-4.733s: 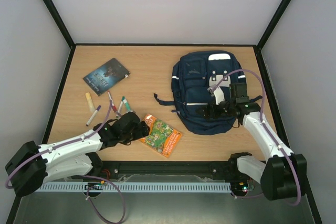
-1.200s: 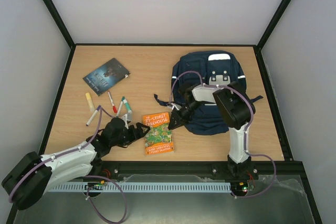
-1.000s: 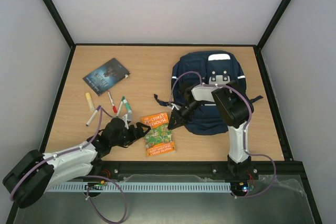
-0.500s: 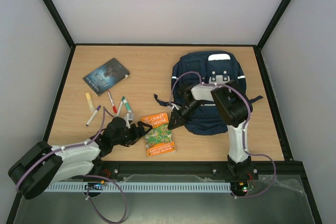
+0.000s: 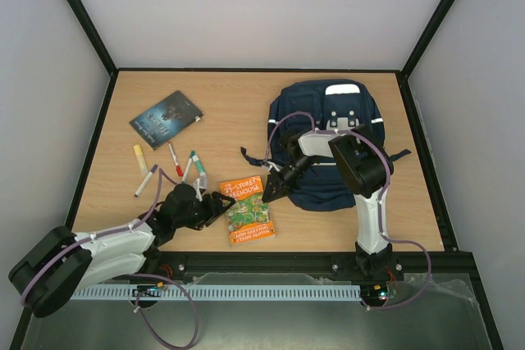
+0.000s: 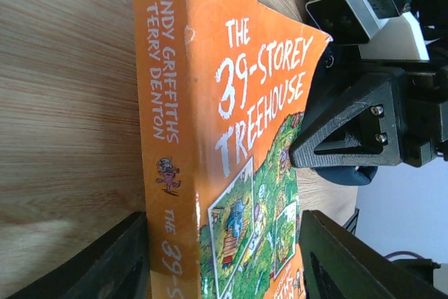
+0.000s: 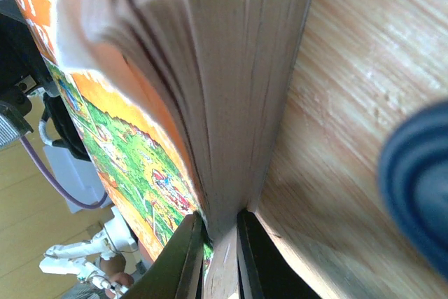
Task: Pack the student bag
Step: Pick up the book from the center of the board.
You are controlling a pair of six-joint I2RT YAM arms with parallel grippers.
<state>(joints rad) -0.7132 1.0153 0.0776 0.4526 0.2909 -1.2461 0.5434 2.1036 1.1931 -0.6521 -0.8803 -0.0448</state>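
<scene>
The student bag lies flat at the right of the table, navy with white stripes. An orange paperback, "The 39-Storey Treehouse", lies in front of it near the table's front edge. My right gripper is shut on the book's far right corner; in the right wrist view its fingers pinch the page block. My left gripper comes in from the left. Its jaws sit at the book's left edge, one finger against the spine, the other over the cover near it.
A dark-covered book lies at the back left. Several markers, a yellow glue stick and a purple-capped pen are scattered left of centre. A loose bag strap trails to the left behind the orange book. Grey walls enclose the table.
The left jaws have narrowed onto the orange book over the last second. The book has turned slightly. The right gripper stays pinched on its corner, having earlier come over from the bag.
</scene>
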